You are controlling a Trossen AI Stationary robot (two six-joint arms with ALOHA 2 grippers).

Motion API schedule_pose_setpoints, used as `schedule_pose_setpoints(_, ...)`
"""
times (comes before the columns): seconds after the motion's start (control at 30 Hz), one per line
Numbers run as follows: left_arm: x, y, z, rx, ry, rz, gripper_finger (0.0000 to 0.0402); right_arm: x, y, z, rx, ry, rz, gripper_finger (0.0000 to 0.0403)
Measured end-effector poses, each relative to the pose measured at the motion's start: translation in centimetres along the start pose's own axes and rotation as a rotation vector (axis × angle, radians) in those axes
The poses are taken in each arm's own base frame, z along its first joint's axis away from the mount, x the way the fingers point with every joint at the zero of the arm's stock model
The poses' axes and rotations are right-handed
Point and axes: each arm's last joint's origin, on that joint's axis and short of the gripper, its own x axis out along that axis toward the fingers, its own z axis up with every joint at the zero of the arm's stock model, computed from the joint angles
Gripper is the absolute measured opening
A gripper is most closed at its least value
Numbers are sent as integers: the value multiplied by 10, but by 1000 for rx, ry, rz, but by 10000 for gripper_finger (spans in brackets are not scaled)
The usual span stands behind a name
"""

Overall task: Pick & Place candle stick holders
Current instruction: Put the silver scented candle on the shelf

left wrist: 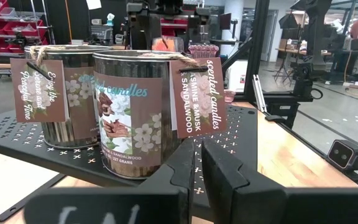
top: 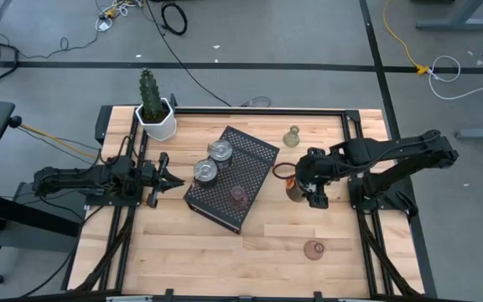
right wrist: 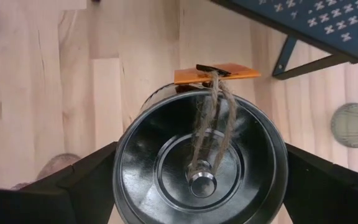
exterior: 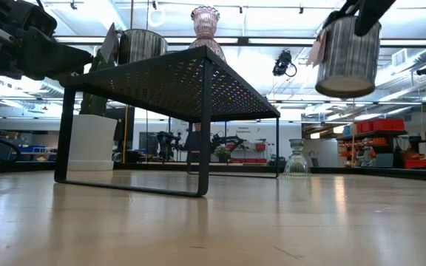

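My right gripper [top: 306, 186] is shut on a shiny silver candle stick holder [right wrist: 201, 155], a tin with twine and an orange tag, held above the table right of the black perforated tray [top: 250, 151]. On the tray stand two more silver holders [top: 220, 151] [top: 205, 172] and a pinkish glass one [top: 238, 197]. An olive glass holder [top: 292, 137] stands on its base at the table's far side. Another pinkish one [top: 314, 249] stands near the front. My left gripper [top: 162, 174] waits shut at the tray's left end. My right gripper pinches the silver holder between its two fingers [right wrist: 82, 180], one on each opposite side of the round wall [right wrist: 124, 163] close to the rim. The fingers come from above, slanting down. The holder hangs upright, its base [exterior: 348, 89] lifted clear of the table.
A white hexagonal pot with a cactus [top: 156, 117] stands at the table's far left corner. The tray stands on legs [exterior: 205, 133], its top raised off the table. Bare wood lies in front of the tray and along the near edge.
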Motion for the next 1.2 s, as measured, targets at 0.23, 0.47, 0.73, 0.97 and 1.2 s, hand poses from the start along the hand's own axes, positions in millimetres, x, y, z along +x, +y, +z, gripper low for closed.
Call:
schedule_pose_setpoints(0.23, 0, 0, 0, 0, 0, 0, 34, -17, 0, 5, 40, -32, 7, 364)
schedule_pose_setpoints(0.47, 0, 0, 0, 0, 0, 0, 34, -35, -1, 9, 72, -64, 14, 364)
schedule_pose_setpoints(0.73, 0, 0, 0, 0, 0, 0, 34, -45, -1, 10, 82, -82, 19, 364)
schedule_pose_setpoints(0.97, 0, 0, 0, 0, 0, 0, 34, -45, -1, 10, 97, -80, 19, 364)
schedule_pose_setpoints(1.2, 0, 0, 0, 0, 0, 0, 34, -45, -3, 11, 108, -84, 18, 364)
